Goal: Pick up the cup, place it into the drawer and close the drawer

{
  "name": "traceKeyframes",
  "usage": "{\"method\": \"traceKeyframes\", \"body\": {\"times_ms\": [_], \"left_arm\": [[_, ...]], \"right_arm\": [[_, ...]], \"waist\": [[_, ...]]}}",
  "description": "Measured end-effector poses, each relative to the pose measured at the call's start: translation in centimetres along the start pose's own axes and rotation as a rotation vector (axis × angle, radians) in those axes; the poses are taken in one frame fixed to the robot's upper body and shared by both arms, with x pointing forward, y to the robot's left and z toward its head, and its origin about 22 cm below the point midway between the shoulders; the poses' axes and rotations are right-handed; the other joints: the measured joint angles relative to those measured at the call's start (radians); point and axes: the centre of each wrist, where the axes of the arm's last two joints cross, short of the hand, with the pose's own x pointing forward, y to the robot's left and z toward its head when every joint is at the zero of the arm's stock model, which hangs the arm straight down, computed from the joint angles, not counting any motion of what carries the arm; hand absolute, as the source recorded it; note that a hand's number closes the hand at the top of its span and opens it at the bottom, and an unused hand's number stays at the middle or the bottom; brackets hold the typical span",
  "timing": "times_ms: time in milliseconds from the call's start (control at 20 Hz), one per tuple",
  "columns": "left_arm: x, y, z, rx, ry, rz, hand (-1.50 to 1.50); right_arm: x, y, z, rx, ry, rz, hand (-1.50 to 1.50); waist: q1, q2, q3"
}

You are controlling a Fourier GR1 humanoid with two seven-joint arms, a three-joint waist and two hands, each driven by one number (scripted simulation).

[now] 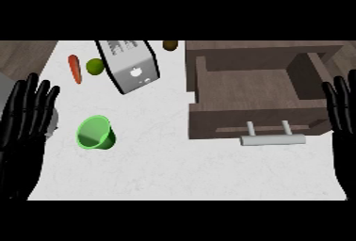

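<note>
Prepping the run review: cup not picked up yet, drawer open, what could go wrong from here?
1. The green cup sits close to the left hand but across the counter from the open drawer; a carry that far may need a handover or a long reach.
2. The drawer's front wall and handle face the approach; a low carry could clip them.
3. The silver toaster stands just behind the cup, so an overshooting reach might nudge it.

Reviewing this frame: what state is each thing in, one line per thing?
Cup: on the counter, upright, nothing inside, not held.
Drawer: pulled open, nothing inside.
Drawer handle: untouched.
Left robot hand: open, fingers up, resting at the left edge.
Right robot hand: open, fingers up, resting at the right edge.
Carrot: lying flat.
</note>
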Motion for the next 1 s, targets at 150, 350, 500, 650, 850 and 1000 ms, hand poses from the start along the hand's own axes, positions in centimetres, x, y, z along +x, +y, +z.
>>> {"method": "traceKeyframes", "body": {"times_ms": [150, 350, 500, 650, 850, 1000], "left_arm": [[-0.4, 0.9, -0.5, -0.044, -0.018, 0.026, -1.50], [-1.2, 3.4, -0.5, -0.096, 0.005, 0.116, -1.50], [-2.9, 4.3, -0.7, -0.057, 0.099, 0.216, -1.50], [-4.8, 5.9, -1.0, -0.038, 0.148, 0.272, -1.50], [-7.3, 7.3, -0.9, -0.017, 0.197, 0.282, -1.50], [-9.5, 7.8, -0.8, -0.001, 0.237, 0.268, -1.50]], "right_arm": [[0.1, -0.1, 0.6, -0.004, -0.013, -0.004, -1.50], [0.0, 0.3, 0.3, 0.042, 0.015, -0.014, -1.50], [-0.7, 0.6, 0.4, 0.115, 0.087, -0.026, -1.50], [-1.3, 0.7, -0.1, 0.155, 0.126, -0.037, -1.50], [-1.9, 0.5, -1.3, 0.173, 0.146, -0.049, -1.50], [-2.4, 0.8, -1.9, 0.181, 0.155, -0.044, -1.50]], "waist": [[0.013, 0.010, -0.007], [0.023, 0.017, -0.012], [0.025, 0.021, -0.013], [0.026, 0.021, -0.014], [0.027, 0.021, -0.014], [0.026, 0.021, -0.014]]}}
